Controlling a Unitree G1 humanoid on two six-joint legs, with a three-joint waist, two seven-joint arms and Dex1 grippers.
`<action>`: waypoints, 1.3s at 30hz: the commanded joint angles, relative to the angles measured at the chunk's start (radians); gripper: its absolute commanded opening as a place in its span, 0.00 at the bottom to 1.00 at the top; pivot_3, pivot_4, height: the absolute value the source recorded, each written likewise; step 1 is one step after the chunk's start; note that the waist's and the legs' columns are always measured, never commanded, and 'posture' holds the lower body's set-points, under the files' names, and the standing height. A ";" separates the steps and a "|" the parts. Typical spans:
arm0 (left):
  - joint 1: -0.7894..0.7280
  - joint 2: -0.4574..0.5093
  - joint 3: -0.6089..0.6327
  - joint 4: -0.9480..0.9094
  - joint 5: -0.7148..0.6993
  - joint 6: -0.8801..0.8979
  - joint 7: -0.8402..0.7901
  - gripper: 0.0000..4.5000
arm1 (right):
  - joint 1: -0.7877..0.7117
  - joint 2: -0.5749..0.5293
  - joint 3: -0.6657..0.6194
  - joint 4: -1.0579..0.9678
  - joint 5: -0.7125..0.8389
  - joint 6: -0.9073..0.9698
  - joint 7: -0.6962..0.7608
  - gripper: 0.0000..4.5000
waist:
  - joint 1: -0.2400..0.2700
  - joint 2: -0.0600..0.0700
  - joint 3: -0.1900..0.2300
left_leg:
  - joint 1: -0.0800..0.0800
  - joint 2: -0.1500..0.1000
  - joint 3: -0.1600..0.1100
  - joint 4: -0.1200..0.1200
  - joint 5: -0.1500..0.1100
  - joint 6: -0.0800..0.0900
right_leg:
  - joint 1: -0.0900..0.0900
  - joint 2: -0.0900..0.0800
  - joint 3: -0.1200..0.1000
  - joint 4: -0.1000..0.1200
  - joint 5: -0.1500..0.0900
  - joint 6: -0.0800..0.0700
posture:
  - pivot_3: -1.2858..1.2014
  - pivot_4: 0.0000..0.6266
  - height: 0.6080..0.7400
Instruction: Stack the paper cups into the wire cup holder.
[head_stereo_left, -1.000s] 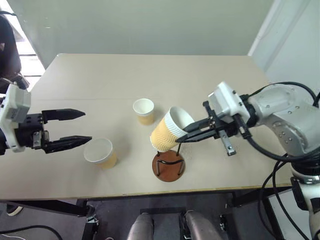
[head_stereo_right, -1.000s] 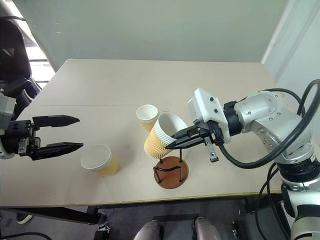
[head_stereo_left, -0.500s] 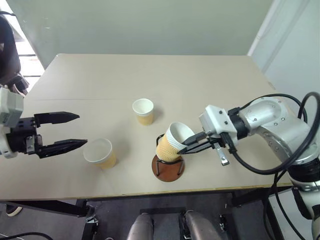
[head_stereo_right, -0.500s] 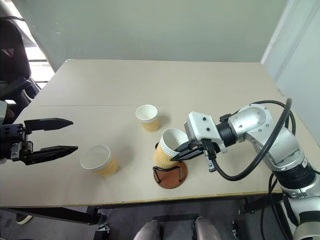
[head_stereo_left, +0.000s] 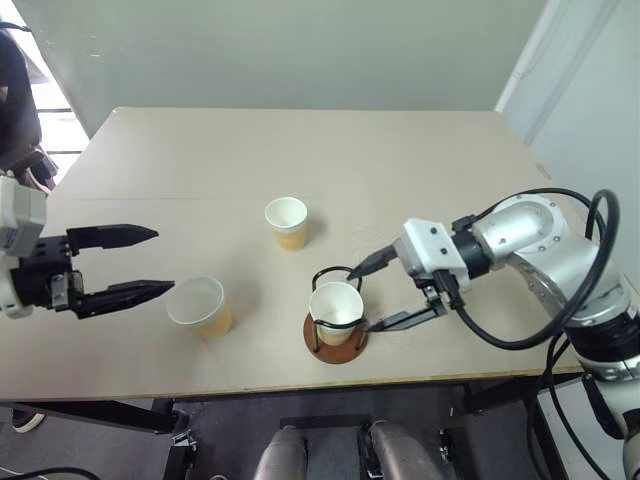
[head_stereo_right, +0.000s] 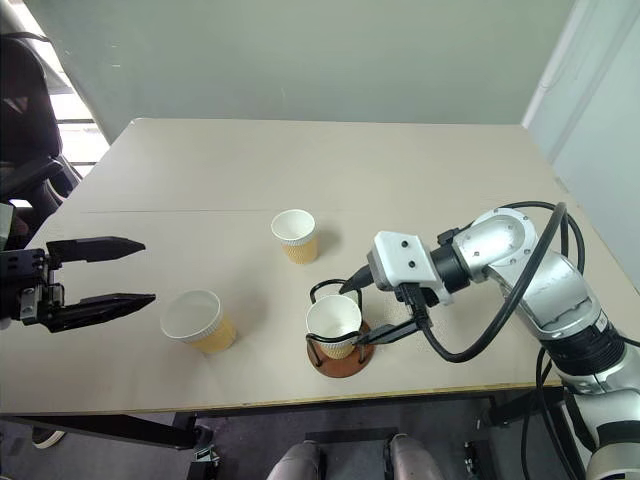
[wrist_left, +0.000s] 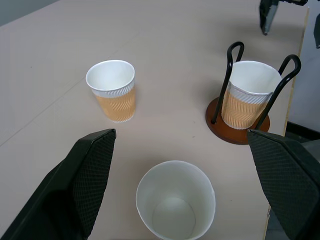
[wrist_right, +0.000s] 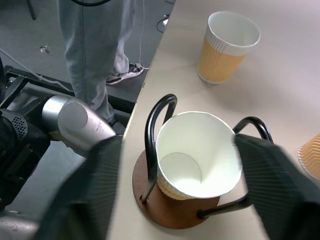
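First paper cup (head_stereo_left: 336, 310) seated upright in wire cup holder (head_stereo_left: 336, 335) near table's (head_stereo_left: 300, 150) front edge, right gripper (head_stereo_left: 378, 293) spread wide around it. Left gripper (head_stereo_left: 145, 262) open beside nearest cup (head_stereo_left: 201, 305); third cup (head_stereo_left: 287, 222) farther back. Next, likely: withdraw, fetch another.

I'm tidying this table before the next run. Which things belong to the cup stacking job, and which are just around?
Part of the job:
- wire cup holder
- paper cup in the holder
- paper cup near the left gripper
- paper cup at mid-table
- left gripper, open
- right gripper, open around the holder

Just around:
- table
- person's legs beside the table
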 joint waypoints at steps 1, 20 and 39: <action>0.013 0.034 0.015 -0.028 0.012 -0.019 -0.036 1.00 | -0.041 -0.020 -0.052 0.012 -0.007 -0.027 0.007 1.00 | 0.000 0.000 0.000 | 0.000 0.000 0.000 0.000 0.000 0.000 | 0.000 0.000 0.000 0.000 0.000 0.000 | 0.52 0.24 1.00; 0.037 0.127 -0.321 -0.017 0.285 -0.247 -0.115 1.00 | -0.019 -0.182 -0.391 0.117 0.208 -0.017 0.069 1.00 | 0.005 -0.004 -0.002 | 0.000 0.001 -0.002 -0.004 -0.002 -0.002 | -0.002 0.001 -0.002 0.001 -0.003 -0.006 | 0.52 0.24 1.00; -0.126 0.094 -0.615 0.029 0.449 -0.354 -0.076 0.01 | 0.066 -0.258 -0.468 0.047 0.299 0.009 0.074 1.00 | 0.007 -0.004 -0.002 | -0.001 0.001 -0.002 -0.004 -0.002 -0.002 | -0.001 0.001 -0.002 -0.001 -0.003 -0.004 | 0.52 0.24 1.00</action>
